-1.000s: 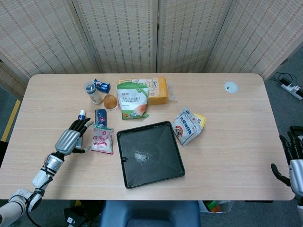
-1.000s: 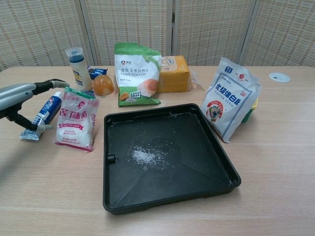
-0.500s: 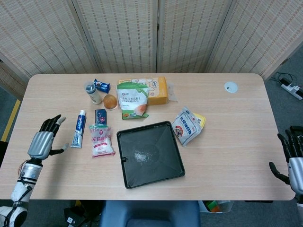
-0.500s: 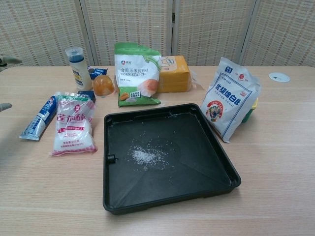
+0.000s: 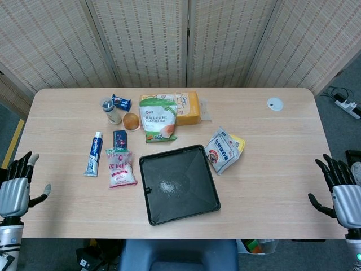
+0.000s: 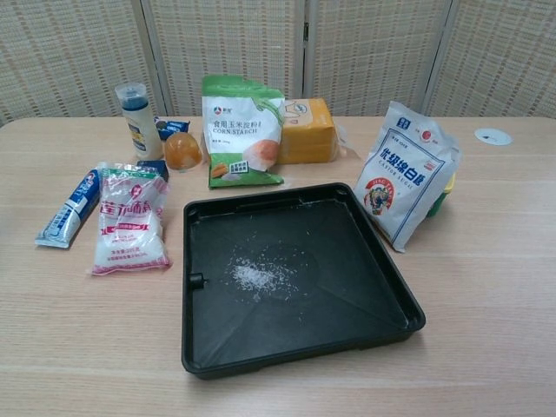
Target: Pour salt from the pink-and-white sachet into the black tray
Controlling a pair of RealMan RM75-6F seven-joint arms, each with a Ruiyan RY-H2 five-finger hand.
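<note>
Both hands [image 5: 16, 191] [image 5: 343, 192] empty, sachet [image 6: 130, 221] beside tray [image 6: 382, 287]

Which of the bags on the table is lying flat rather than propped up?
The pink-and-white sachet, flat beside the black tray. The green corn starch bag and white-and-blue sugar bag stand propped up.

Open tabletop [image 5: 271, 158] along near edge and right half. Black tray [image 6: 382, 287] central, flanked closely left by pink-and-white sachet [image 6: 130, 230] and toothpaste tube [image 6: 68, 208], right by leaning sugar bag [image 6: 407, 182]. Behind tray, crowded row: cornstarch bag [image 6: 241, 130], yellow pack [image 6: 304, 130], bottle [image 6: 137, 109]; gaps apparently narrow.
</note>
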